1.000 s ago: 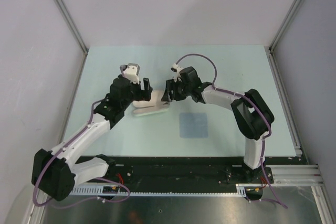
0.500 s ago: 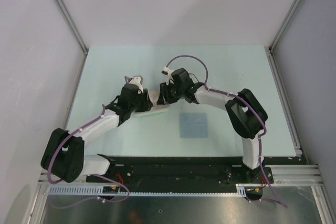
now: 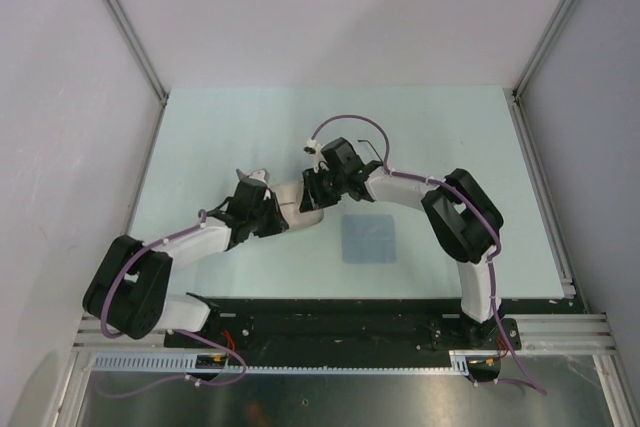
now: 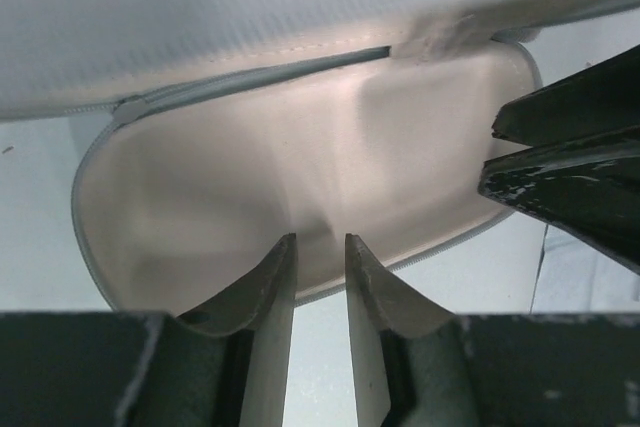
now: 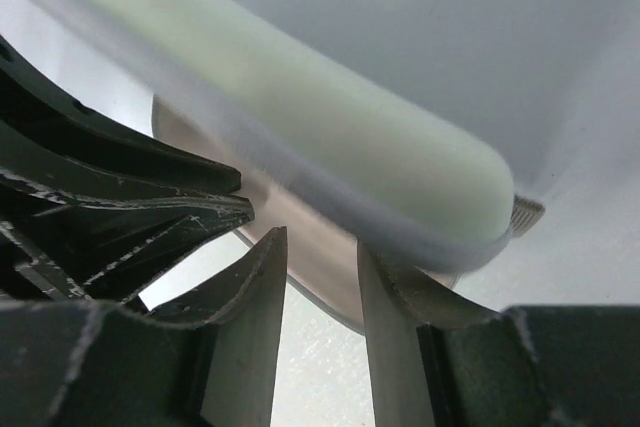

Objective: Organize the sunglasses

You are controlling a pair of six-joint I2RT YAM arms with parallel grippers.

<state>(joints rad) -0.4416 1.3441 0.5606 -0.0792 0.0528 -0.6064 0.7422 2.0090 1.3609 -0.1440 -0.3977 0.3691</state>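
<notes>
- Left gripper (image 4: 318, 239): fingers close together, astride one rim of the open beige case (image 4: 300, 157); cannot tell if it pinches.
- Sunglasses: in no view; the lining that shows is bare, so packing seems undone.
- Right gripper (image 5: 318, 237): astride the opposite rim; grip unclear.
- Blue cloth (image 3: 368, 237): right of the case.

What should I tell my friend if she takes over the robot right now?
Left tool: jaws narrow, at the rim of the open case; can't tell whether it grips.
Right tool: jaws narrow, also at the case's rim; grip unclear.
The case sits mid-table, and the part of its inside that shows is empty. The blue cloth lies flat beside it.
Sunglasses: not visible in any view.
Done: case opened.
To do, likely: find the sunglasses, put them in, close the case.
</notes>
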